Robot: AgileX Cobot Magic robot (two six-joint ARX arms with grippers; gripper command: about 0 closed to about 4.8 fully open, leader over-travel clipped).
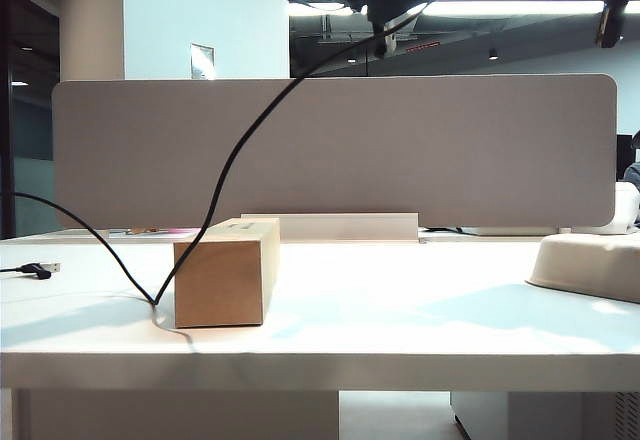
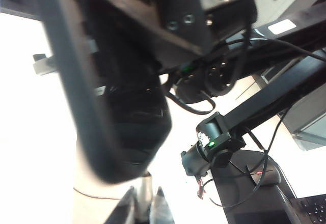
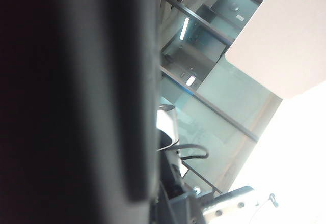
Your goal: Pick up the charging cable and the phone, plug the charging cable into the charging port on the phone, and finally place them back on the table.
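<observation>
Both grippers are up in the air, almost out of the exterior view at its top edge. My left gripper (image 2: pixel 144 207) is shut on the silvery plug (image 2: pixel 145 189) of the charging cable (image 1: pixel 225 175). The plug's tip meets the rounded short end of the phone (image 2: pixel 109 117); the charging port is hidden. The black cord drops to the table (image 1: pixel 400 310) beside the box and runs off left. Its USB plug (image 1: pixel 38 270) lies on the table at the far left. My right gripper (image 3: pixel 147 206) is shut on the phone (image 3: pixel 76 102), which fills the left half of that view.
A cardboard box (image 1: pixel 225 272) stands left of centre, with the cord's low loop touching the table beside it. A white rounded object (image 1: pixel 590 260) sits at the right edge. A grey divider (image 1: pixel 400 150) closes the back.
</observation>
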